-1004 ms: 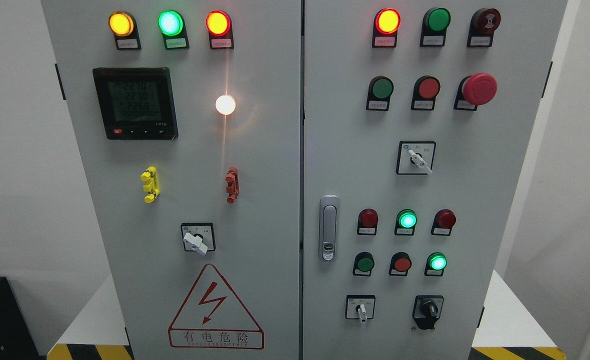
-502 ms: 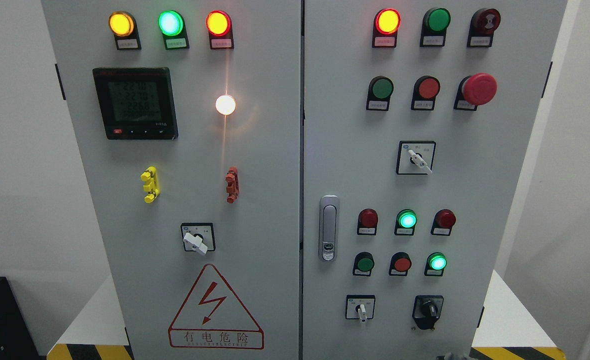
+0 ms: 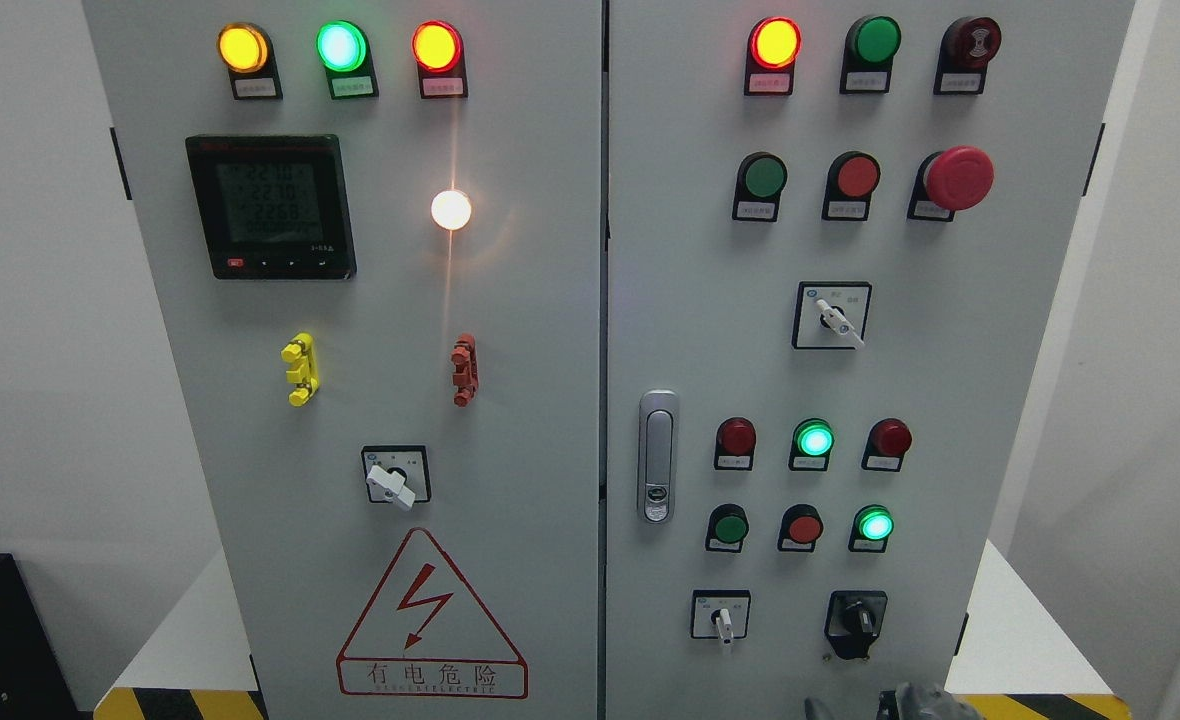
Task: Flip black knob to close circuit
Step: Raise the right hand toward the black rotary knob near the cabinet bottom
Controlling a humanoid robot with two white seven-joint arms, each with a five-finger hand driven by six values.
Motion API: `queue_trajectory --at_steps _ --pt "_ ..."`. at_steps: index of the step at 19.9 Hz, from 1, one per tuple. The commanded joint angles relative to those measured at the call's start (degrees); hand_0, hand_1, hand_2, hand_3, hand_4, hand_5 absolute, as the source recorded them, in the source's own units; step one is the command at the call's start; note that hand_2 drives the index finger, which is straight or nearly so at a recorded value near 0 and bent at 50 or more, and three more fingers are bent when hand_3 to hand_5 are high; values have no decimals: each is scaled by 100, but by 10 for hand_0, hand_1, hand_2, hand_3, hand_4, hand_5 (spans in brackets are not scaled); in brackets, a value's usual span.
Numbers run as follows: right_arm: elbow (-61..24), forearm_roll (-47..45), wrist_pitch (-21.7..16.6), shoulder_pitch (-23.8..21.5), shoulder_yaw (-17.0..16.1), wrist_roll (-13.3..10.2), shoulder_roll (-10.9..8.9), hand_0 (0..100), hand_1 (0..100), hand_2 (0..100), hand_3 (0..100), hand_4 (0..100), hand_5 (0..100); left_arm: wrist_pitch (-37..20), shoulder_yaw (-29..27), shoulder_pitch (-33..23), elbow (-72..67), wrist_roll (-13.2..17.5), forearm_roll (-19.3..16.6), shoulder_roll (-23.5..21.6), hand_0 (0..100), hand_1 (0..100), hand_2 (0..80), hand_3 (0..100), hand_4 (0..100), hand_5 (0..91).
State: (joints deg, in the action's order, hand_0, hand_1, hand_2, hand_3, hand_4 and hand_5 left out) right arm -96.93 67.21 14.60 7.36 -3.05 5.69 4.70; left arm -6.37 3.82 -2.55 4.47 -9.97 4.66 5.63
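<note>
The black knob point(image 3: 858, 619) sits on a black plate at the lower right of the grey cabinet's right door point(image 3: 960, 380). Its pointer stands slightly tilted from upright. The top of my right hand point(image 3: 915, 702) shows as a grey shape at the bottom edge, just below and slightly right of the knob, not touching it. Most of the hand is cut off by the frame. My left hand is out of view.
A white selector switch point(image 3: 721, 617) sits left of the knob. Above it are lit green lamps point(image 3: 875, 524) and red and green push buttons point(image 3: 803, 527). A silver door handle point(image 3: 657, 456) is at the door's left edge. A red emergency button point(image 3: 958, 178) protrudes at the upper right.
My right hand has risen into view at the bottom edge below the black knob. One second ago it was not visible. The knob and panel have not changed.
</note>
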Motion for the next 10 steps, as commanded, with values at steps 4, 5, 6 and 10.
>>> queue_trajectory --at_steps 4,5,6,10 --pt "60 37 254 327 -11 125 -127 0 50 907 1000 946 953 -5 -4 0 1 -5 0 -1 120 556 0 0 0 0" --pt "60 37 263 363 -11 125 -154 0 49 908 1000 946 953 -5 -4 0 1 -5 0 -1 120 556 0 0 0 0" --pt "69 37 281 424 -11 134 -189 0 48 908 1000 946 953 -5 -4 0 1 -5 0 -1 120 556 0 0 0 0" --pt "78 2 377 451 -11 143 -268 0 45 907 1000 950 953 -5 5 0 1 -5 0 -1 120 556 0 0 0 0"
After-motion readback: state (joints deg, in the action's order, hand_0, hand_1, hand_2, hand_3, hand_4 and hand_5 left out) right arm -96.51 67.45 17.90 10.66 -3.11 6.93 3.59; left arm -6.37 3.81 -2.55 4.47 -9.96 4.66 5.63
